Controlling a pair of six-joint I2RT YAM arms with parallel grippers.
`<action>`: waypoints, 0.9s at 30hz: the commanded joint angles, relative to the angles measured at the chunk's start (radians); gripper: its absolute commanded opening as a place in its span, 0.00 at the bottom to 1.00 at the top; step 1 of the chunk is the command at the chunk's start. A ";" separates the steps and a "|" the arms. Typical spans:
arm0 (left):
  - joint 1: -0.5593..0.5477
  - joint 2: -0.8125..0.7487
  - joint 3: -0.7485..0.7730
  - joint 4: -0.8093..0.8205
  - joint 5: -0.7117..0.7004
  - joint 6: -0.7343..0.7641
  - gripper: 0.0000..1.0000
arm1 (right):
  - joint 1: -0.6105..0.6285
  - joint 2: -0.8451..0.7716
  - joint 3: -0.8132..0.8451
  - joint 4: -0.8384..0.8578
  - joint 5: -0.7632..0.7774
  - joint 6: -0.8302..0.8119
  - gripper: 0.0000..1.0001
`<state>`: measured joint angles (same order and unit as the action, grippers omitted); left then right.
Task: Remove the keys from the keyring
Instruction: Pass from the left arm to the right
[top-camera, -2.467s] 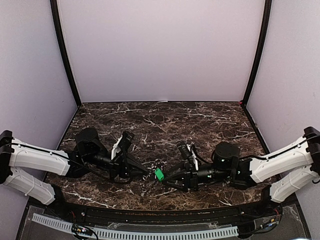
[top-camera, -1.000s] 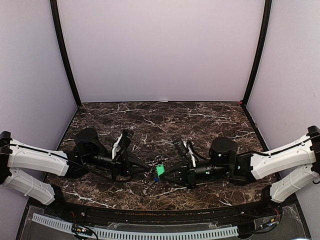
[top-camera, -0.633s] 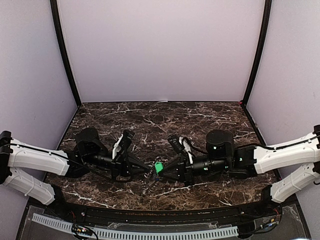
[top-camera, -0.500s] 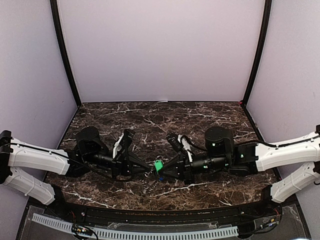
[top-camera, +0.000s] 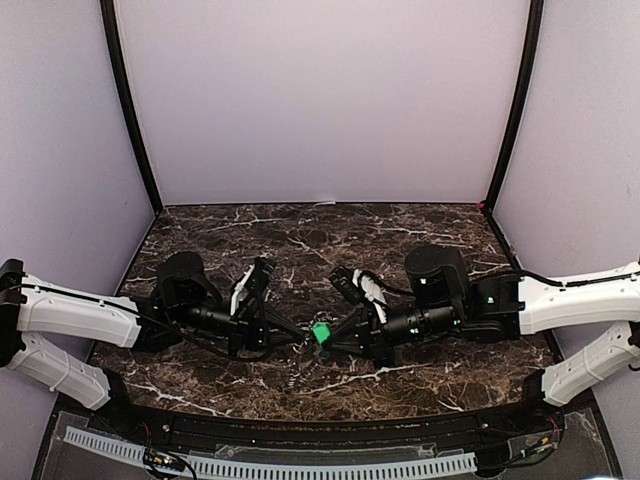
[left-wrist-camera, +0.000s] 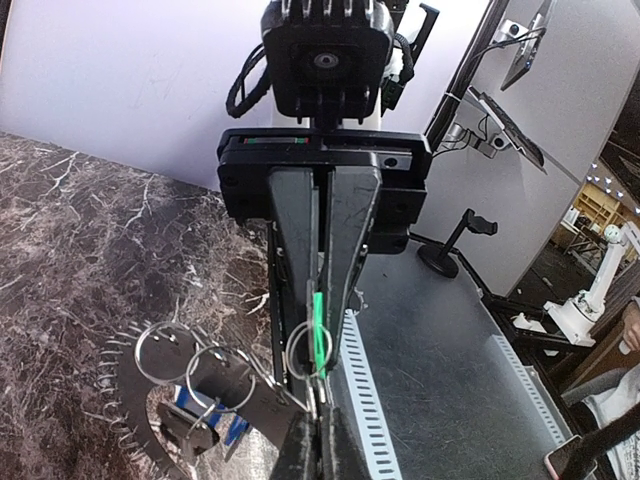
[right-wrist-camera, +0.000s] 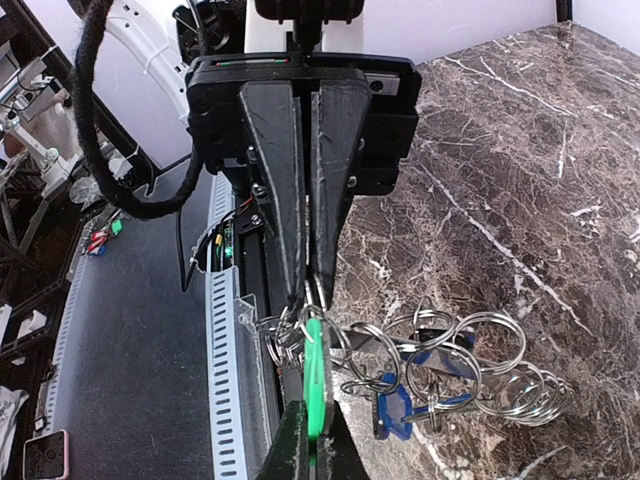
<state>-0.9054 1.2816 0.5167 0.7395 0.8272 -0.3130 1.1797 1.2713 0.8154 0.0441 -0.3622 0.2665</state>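
Now the closed right gripper (right-wrist-camera: 308, 428) pinches the green key (right-wrist-camera: 315, 375), just beside the closed left gripper (right-wrist-camera: 306, 288) nipping a wire ring (left-wrist-camera: 303, 360).

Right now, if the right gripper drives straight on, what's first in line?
Left gripper: its shut tips sit dead ahead, just beyond the green key the right gripper pinches; gap unclear.

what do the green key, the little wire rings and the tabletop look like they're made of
Green key: looks like plastic, flat bright colour, no glint.
Split rings: likely steel wire, thin silvery coils with highlights.
Tabletop: marble look, dark brown with white veins, possibly printed laminate.
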 joint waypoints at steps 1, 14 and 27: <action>0.007 -0.010 0.003 0.003 -0.033 0.003 0.00 | 0.000 -0.023 0.038 0.022 -0.008 -0.025 0.00; 0.029 -0.037 -0.048 0.135 -0.122 -0.058 0.00 | 0.066 -0.010 -0.021 0.020 0.017 0.008 0.00; 0.036 -0.056 -0.081 0.222 -0.101 -0.097 0.00 | 0.114 0.103 -0.018 0.120 -0.044 0.038 0.00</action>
<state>-0.8944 1.2659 0.4423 0.8459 0.7685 -0.3862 1.2560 1.3483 0.8040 0.0982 -0.3183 0.2928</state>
